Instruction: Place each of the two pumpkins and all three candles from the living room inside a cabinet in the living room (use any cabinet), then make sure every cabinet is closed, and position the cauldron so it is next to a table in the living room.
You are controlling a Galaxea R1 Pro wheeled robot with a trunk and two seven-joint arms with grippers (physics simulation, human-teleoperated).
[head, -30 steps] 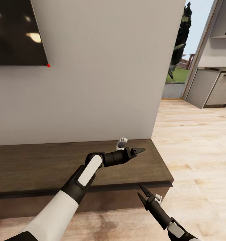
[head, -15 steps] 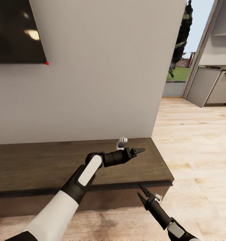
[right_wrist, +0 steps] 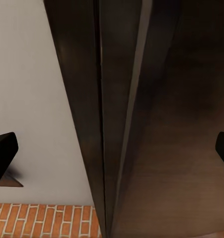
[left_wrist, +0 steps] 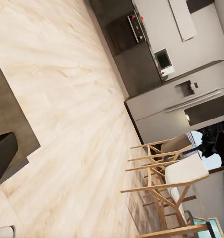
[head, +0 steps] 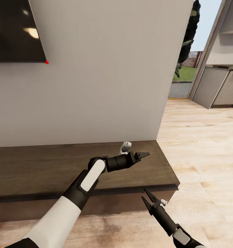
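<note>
One wall-mounted television (head: 16,31) hangs above the one cabinet (head: 44,168), a long dark unit against the wall, its front shut. The left pincer (head: 141,155), tips spread apart, hovers over the cabinet's right end. The right pincer (head: 148,198), tips spread, sits just off its front right corner.
</note>
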